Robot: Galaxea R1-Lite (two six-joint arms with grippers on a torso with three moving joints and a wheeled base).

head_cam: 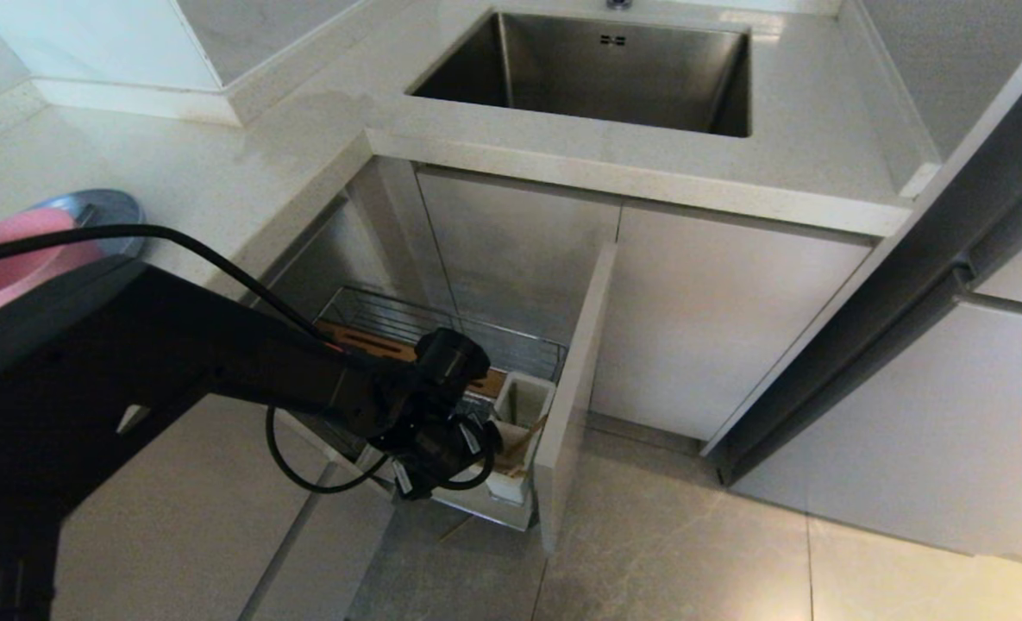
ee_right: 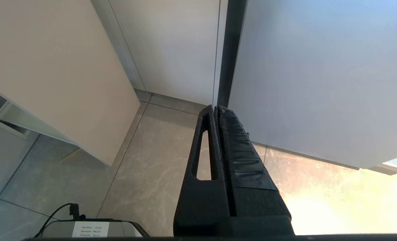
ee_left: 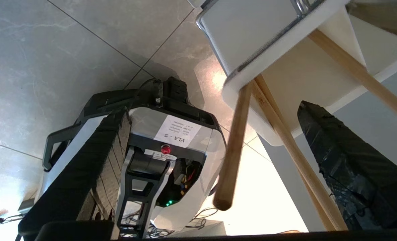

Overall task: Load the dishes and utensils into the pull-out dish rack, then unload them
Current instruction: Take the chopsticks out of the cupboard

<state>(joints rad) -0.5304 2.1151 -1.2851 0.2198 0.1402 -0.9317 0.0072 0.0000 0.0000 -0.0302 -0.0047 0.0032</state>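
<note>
We're at the utensil cup (head_cam: pixel 523 405), left gripper (ee_left: pixel 215 147) spread wide around the chopsticks (ee_left: pixel 233 147); looks like squeezing comes next. Right gripper (ee_right: pixel 217 115) pressed together.

The pull-out dish rack (head_cam: pixel 442 345) sits below the counter (head_cam: pixel 243 172), sink (head_cam: pixel 597 69) at twelve o'clock; chopsticks (head_cam: pixel 523 448) stand in its utensil cup (head_cam: pixel 523 405) (front corner), bowl (head_cam: pixel 19 259) on plate (head_cam: pixel 105 211) at nine o'clock.

A pink bowl (head_cam: pixel 10 259) is seen on a blue plate (head_cam: pixel 109 211). Pale wooden chopsticks (ee_left: pixel 238 140) are shown in a white cup (head_cam: pixel 523 405). The rack (head_cam: pixel 407 323) is chrome with a brown strip (head_cam: pixel 373 345); the floor (head_cam: pixel 692 552) is grey, marbled tile.
</note>
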